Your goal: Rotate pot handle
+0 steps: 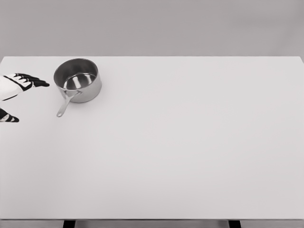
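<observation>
White table [190,152]: one steel pot [78,80], one open left robot hand [19,85].

Left hand [16,88] cut by picture's left edge: fingers [33,80], thumb tip and part of the hand's white back showed, arm out of frame. Table [190,152] cropped at bottom; legs seen only as dark stubs. Pot [77,80] wall hid near part of its floor.

Steel pot [77,80] upright on white table [190,152], empty. Handle [65,104] angles from pot toward near-left. Left hand [19,85] left of pot, apart from it, fingers [35,80] spread, holding nothing.
</observation>
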Controlling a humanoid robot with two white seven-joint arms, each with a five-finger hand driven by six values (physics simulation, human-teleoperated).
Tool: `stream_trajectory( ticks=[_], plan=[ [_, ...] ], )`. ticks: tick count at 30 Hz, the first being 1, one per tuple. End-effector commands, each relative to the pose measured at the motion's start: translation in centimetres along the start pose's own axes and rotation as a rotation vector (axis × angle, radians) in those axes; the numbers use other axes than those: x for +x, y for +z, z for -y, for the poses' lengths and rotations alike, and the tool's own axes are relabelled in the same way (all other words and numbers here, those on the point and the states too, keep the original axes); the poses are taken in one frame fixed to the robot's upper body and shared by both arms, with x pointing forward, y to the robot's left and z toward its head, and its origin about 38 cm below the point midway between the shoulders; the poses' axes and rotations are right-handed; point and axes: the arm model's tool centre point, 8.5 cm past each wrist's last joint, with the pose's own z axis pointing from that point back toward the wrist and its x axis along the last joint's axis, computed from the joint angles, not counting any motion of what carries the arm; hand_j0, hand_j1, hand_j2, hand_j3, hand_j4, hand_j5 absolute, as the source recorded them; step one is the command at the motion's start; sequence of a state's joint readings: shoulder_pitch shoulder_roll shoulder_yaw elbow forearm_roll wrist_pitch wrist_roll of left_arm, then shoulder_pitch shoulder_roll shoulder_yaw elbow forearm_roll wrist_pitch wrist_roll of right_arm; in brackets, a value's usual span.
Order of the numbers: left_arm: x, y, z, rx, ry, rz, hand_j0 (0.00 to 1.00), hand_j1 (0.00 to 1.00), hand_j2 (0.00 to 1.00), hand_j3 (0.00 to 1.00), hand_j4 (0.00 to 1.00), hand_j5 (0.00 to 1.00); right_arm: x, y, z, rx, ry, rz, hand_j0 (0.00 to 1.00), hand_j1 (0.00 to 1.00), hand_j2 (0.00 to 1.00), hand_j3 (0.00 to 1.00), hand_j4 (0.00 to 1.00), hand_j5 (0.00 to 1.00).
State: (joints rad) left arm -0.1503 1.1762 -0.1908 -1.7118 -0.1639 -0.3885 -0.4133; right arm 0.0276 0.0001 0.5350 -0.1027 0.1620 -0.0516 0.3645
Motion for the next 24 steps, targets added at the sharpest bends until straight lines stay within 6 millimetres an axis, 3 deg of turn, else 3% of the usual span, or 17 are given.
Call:
stream_trajectory(
  ticks=[1, 7, 13, 15, 16, 19, 20, 24],
  plan=[
    [0.1, -0.1, 0.1, -0.001, 0.002, 0.008, 1.00, 1.00, 1.00, 1.00, 1.00, 1.00, -0.1, 0.0, 0.0, -0.001, -0.003, -0.002, 1.00, 1.00, 1.00, 1.00, 1.00, 1.00],
    [0.4, -0.4, 0.3, -0.021, 0.003, 0.023, 1.00, 1.00, 1.00, 1.00, 1.00, 1.00, -0.6, -0.1, -0.4, 0.007, -0.004, -0.010, 1.00, 1.00, 1.00, 1.00, 1.00, 1.00],
    [1.0, -1.3, -1.4, -0.040, -0.027, 0.054, 1.00, 1.00, 1.00, 1.00, 1.00, 1.00, -0.6, -0.1, -0.4, 0.007, -0.004, -0.010, 1.00, 1.00, 1.00, 1.00, 1.00, 1.00],
    [2.6, -4.3, -1.1, -0.112, -0.056, 0.135, 1.00, 1.00, 1.00, 1.00, 1.00, 1.00, -0.6, -0.1, -0.4, 0.007, -0.004, -0.010, 1.00, 1.00, 1.00, 1.00, 1.00, 1.00],
    [4.2, -6.0, -0.6, -0.157, -0.084, 0.210, 1.00, 1.00, 1.00, 1.00, 1.00, 1.00, -0.6, -0.1, -0.4, 0.007, -0.004, -0.010, 1.00, 1.00, 1.00, 1.00, 1.00, 1.00],
    [10.6, -11.6, -2.4, -0.135, -0.188, 0.464, 1.00, 1.00, 1.00, 1.00, 1.00, 1.00, -0.6, -0.1, -0.4, 0.007, -0.004, -0.010, 1.00, 1.00, 1.00, 1.00, 1.00, 1.00],
    [11.8, -13.0, -2.5, -0.126, -0.189, 0.493, 1.00, 1.00, 1.00, 1.00, 1.00, 1.00, -0.6, -0.1, -0.4, 0.007, -0.004, -0.010, 1.00, 1.00, 1.00, 1.00, 1.00, 1.00],
    [11.2, -14.9, -1.6, -0.146, -0.150, 0.430, 1.00, 1.00, 1.00, 1.00, 1.00, 1.00, -0.6, -0.1, -0.4, 0.007, -0.004, -0.010, 1.00, 1.00, 1.00, 1.00, 1.00, 1.00]
  ],
)
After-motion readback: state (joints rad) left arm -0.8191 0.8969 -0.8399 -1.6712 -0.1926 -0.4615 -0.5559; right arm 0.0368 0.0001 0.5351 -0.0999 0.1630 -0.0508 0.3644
